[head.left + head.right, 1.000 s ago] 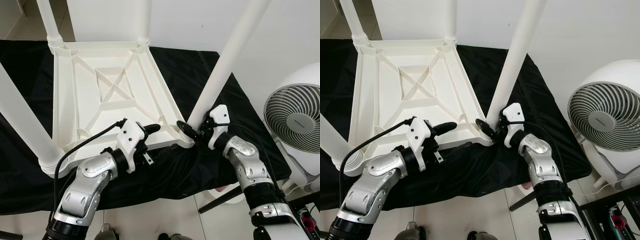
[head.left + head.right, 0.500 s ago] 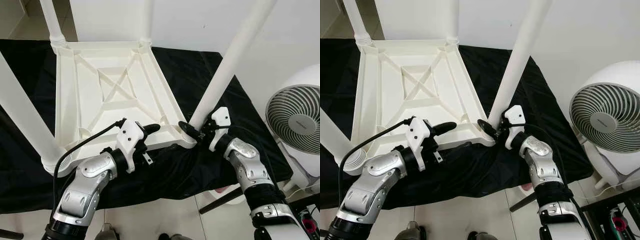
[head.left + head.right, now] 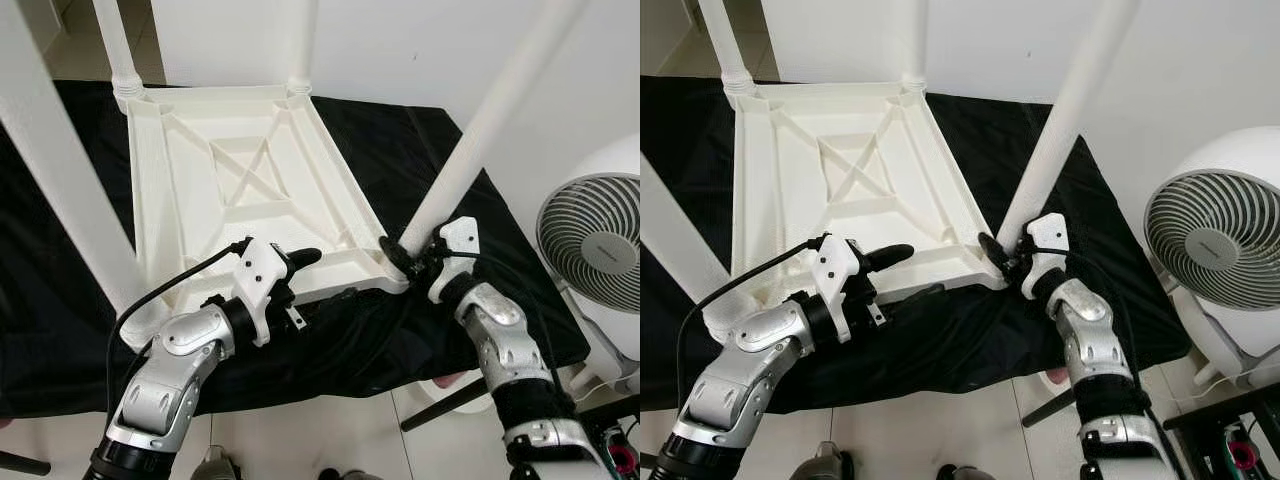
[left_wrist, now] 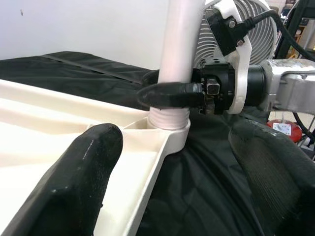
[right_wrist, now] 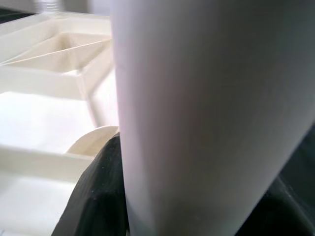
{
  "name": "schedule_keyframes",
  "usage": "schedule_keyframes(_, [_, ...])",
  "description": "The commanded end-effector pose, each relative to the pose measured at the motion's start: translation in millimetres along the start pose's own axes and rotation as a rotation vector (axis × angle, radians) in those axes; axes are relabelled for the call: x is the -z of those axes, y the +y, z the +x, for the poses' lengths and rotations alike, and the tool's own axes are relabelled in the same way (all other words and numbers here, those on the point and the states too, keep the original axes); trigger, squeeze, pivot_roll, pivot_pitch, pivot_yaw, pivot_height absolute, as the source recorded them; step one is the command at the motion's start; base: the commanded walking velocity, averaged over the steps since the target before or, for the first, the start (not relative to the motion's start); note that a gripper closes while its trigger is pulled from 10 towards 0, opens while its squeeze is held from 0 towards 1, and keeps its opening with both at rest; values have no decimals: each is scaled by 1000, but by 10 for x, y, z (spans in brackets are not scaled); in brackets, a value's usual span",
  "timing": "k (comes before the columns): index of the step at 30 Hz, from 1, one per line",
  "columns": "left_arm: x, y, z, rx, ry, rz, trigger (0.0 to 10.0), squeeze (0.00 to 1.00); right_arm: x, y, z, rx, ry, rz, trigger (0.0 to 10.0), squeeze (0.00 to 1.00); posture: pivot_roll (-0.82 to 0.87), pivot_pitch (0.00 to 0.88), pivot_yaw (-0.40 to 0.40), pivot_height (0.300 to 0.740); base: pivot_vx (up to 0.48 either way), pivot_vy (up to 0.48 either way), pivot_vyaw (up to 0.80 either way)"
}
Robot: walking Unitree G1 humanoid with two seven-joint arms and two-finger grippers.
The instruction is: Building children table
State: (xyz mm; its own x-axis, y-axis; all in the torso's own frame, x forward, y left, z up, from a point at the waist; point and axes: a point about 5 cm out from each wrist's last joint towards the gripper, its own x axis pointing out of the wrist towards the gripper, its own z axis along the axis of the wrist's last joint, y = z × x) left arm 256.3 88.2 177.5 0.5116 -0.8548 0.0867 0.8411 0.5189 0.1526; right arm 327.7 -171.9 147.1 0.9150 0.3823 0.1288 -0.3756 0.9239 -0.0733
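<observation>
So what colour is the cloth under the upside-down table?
Black cloth, clearest in the left eye view.

A plain white plastic table lies upside down, its underside moulded with white ribs in a crossed X pattern, and its round legs are the same unmarked white. The cloth beneath it is solid black. My arms are silver, my wrist housings white, and the fingers of my left gripper and right gripper are matte black. Beside the cloth stands a white fan with a grey grille of fine curved bars around a grey centre. The wall is plain white, and the floor tiles are pale cream.
</observation>
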Motion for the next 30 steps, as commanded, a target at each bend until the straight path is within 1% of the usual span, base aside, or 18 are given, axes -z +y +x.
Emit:
schedule_keyframes(1, [-2,-26,5,-18,1,-3,10000,0,60,-135,-98,174,49,-24,10000,0,109,129,-96,740,0,0,0])
schedule_keyframes(2, [-1,-26,8,-17,2,-2,10000,0,59,-135,-106,220,50,-23,10000,0,109,129,-96,740,0,0,0])
schedule_keyframes(3, [-1,-26,8,-17,2,-2,10000,0,59,-135,-106,220,50,-23,10000,0,109,129,-96,740,0,0,0])
schedule_keyframes(4, [-3,-24,9,-16,1,-5,10000,0,63,-132,-128,325,54,-32,10000,0,106,129,-92,740,0,0,0])
schedule_keyframes(5, [-4,-25,13,-14,0,-5,10000,0,77,-85,-145,389,55,-23,10000,0,104,128,-90,740,0,0,0])
schedule_keyframes(6, [-4,-25,13,-14,0,-5,10000,0,77,-85,-145,389,55,-23,10000,0,104,128,-90,740,0,0,0])
schedule_keyframes(8, [-6,-26,22,-6,-1,-6,10000,0,99,86,-166,489,57,-21,10000,0,100,127,-90,740,0,0,0])
schedule_keyframes(9, [-6,-26,22,-6,-1,-6,10000,0,99,86,-166,489,57,-21,10000,0,100,127,-90,740,0,0,0])
schedule_keyframes(10, [-5,-25,26,-4,0,-4,10000,0,102,167,-163,517,63,-27,10000,0,98,124,-92,740,0,0,0])
schedule_keyframes(13, [-5,-25,27,-4,-1,-5,10000,0,106,232,-155,537,66,-26,10000,0,99,125,-89,740,0,0,0])
schedule_keyframes(14, [-5,-28,29,-5,-1,-4,10000,0,129,339,-122,517,77,4,10000,0,105,125,-93,740,0,0,0])
schedule_keyframes(15, [-5,-28,29,-5,-1,-4,10000,0,129,339,-122,517,77,4,10000,0,105,125,-93,740,0,0,0])
schedule_keyframes(16, [-1,-34,23,-7,-1,-6,10000,0,130,402,-100,494,75,30,10000,0,105,126,-95,740,0,0,0])
schedule_keyframes(19, [7,-40,19,-11,-1,-11,10000,0,116,426,-83,471,69,55,10000,0,102,125,-99,740,0,0,0])
schedule_keyframes(22, [5,-37,26,-14,-4,-11,10000,0,67,366,-77,476,61,48,10000,0,102,123,-103,740,0,0,0])
schedule_keyframes(23, [4,-37,31,-15,-5,-11,10000,0,49,341,-79,479,53,48,10000,1000,102,120,-106,740,0,0,0])
schedule_keyframes(28, [8,-42,38,-15,-7,-11,10000,0,21,319,-94,470,36,61,10000,1000,100,113,-107,740,0,0,0])
schedule_keyframes(30, [9,-46,41,-14,-8,-11,10000,0,6,353,-110,413,16,66,10000,1000,101,110,-109,740,0,0,0])
